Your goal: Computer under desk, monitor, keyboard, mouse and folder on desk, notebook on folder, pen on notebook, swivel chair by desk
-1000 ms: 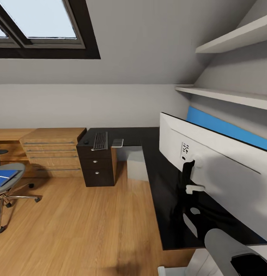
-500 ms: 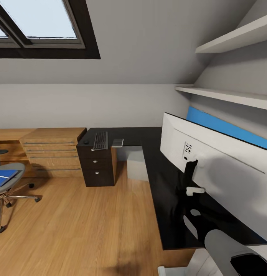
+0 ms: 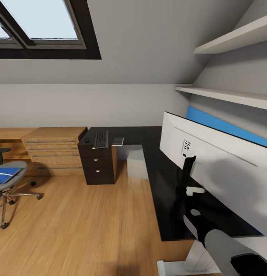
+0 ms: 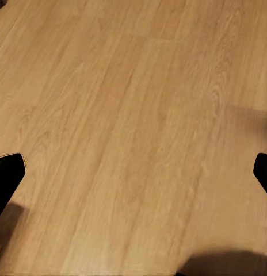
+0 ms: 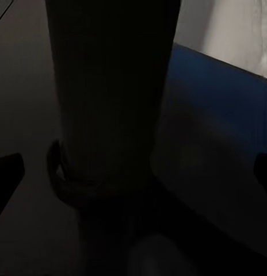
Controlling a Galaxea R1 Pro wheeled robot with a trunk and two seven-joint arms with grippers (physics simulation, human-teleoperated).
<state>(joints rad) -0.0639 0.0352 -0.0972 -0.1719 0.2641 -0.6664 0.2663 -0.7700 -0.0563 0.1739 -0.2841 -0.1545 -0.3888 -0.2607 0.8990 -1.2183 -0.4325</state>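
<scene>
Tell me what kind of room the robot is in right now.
It looks like an attic room set up as a home office. A skylight sits in the sloped ceiling, an L-shaped black desk carries a monitor and keyboard, and a swivel chair stands on the wood floor.

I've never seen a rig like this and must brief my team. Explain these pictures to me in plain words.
This is a simulated wheeled robot with two arms, each ending in a two-fingered pincer. The big picture comes from its head camera. A black L-shaped desk carries a wide monitor with a light grey back, a slim dark keyboard and a small black mouse. A bright blue folder lies on the grey swivel chair. The other two pictures come from cameras near the wrists. The left pincer is open over the wood plank floor. The right pincer is open too, close to the monitor's dark stand. Neither holds anything.
</scene>
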